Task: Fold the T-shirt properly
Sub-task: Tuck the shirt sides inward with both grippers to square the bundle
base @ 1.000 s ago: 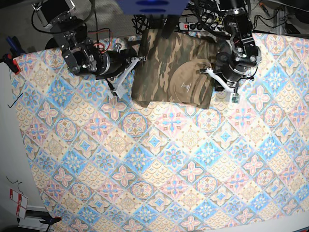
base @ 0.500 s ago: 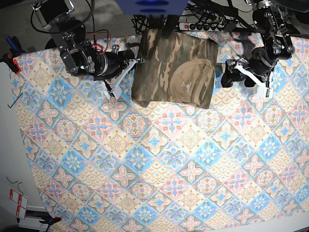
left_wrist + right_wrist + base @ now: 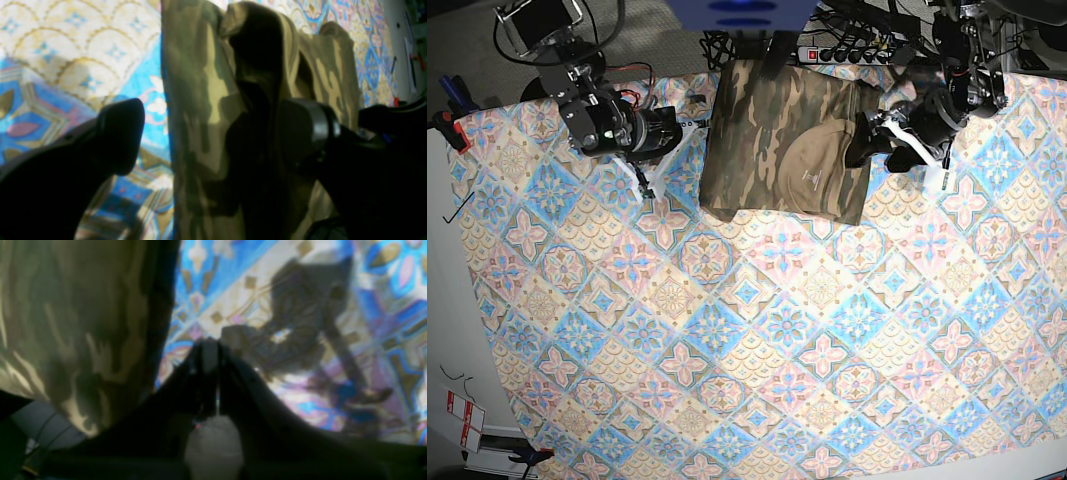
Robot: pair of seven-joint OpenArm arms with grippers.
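Left wrist view: the left hand (image 3: 213, 140) is gaping wide, one finger on the patterned tablecloth (image 3: 83, 66) side, the other over the camouflage T-shirt (image 3: 200, 100), straddling a raised, rumpled edge with nothing pinched yet.

Right wrist view: the right hand (image 3: 210, 356) is pressed together, empty, hovering above the cloth just beside the shirt's edge.

Base view: the T-shirt (image 3: 772, 130) is lying as a compact rectangle at the far edge of the surface (image 3: 757, 330), tan collar panel up. The left hand (image 3: 879, 148) is reaching at its side edge; the right hand (image 3: 642, 178) is waiting apart. I'd call this a late fold: next, close on that edge and carry it across evenly.
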